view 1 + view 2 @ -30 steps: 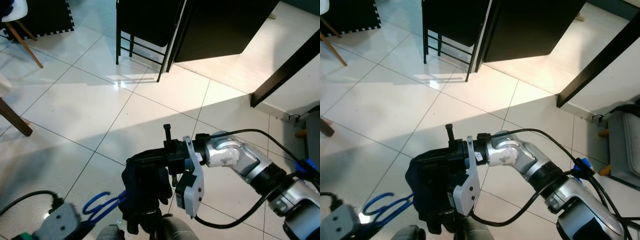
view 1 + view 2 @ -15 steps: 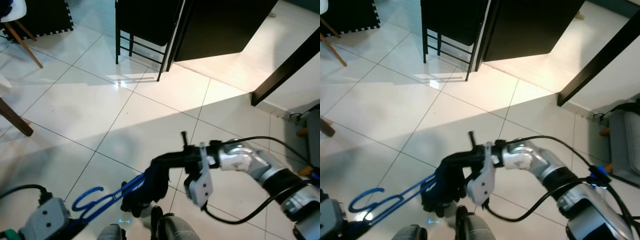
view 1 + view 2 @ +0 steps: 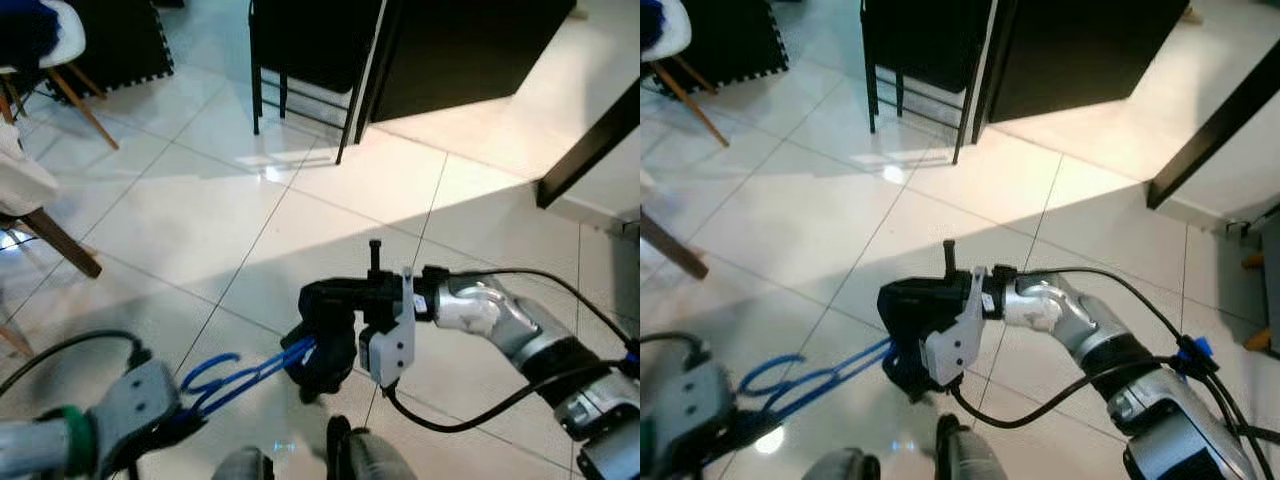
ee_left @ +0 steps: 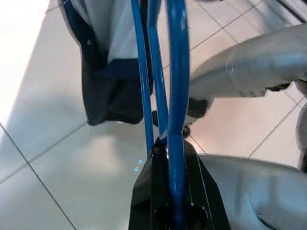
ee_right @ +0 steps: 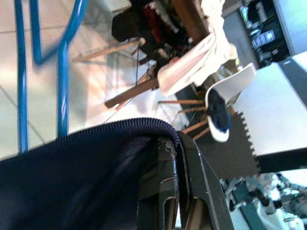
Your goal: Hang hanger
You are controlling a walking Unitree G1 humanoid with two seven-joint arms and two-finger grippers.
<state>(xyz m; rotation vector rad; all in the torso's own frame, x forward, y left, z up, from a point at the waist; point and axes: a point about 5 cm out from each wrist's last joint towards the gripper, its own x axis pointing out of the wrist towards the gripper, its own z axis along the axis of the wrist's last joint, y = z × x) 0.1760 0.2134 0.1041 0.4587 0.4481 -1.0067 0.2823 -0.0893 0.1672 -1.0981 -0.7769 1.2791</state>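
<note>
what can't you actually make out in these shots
- Right gripper, left eye view: a dark garment is draped over it, so how its jaws stand is hidden.
- Blue hanger, left eye view: its far end runs under the garment; whether it is fully inside cannot be told.
- Left gripper, left wrist view: cut off by the picture's edge, but the jaws are shut on the hanger.
- Garment type: bunched, too dark to tell.

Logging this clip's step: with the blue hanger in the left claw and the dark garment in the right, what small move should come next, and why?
Probably the right claw should draw the dark garment further along the blue hanger. The left claw grips the hanger near its hook, and the cloth bunches only around its far end.
</note>
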